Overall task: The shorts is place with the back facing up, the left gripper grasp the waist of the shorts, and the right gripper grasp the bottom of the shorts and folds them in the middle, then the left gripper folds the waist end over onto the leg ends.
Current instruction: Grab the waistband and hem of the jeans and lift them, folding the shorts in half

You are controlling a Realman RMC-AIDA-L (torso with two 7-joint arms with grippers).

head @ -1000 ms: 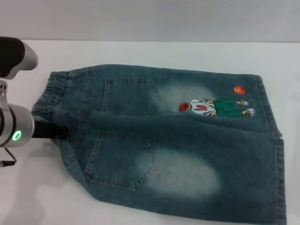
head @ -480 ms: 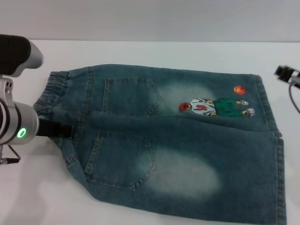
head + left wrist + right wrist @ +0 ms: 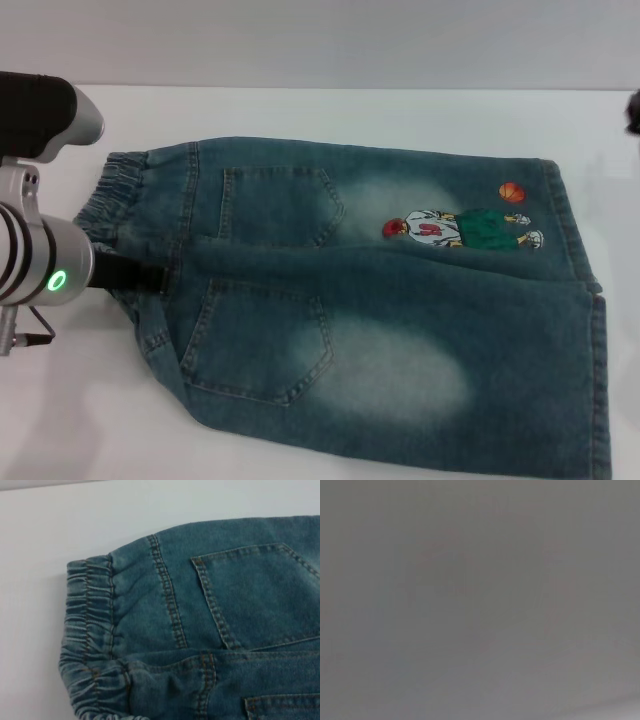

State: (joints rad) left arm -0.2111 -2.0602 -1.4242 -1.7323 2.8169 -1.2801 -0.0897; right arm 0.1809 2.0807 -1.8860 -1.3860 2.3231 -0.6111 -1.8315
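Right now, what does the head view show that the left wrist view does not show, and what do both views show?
Only the head view shows the left gripper at the waist of the shorts, the cartoon print, the leg ends, and the white table around the whole shorts.

Only the left wrist view shows the waistband gathers and the seam stitching in close detail.

Both show the waist, the upper back pocket and the table.
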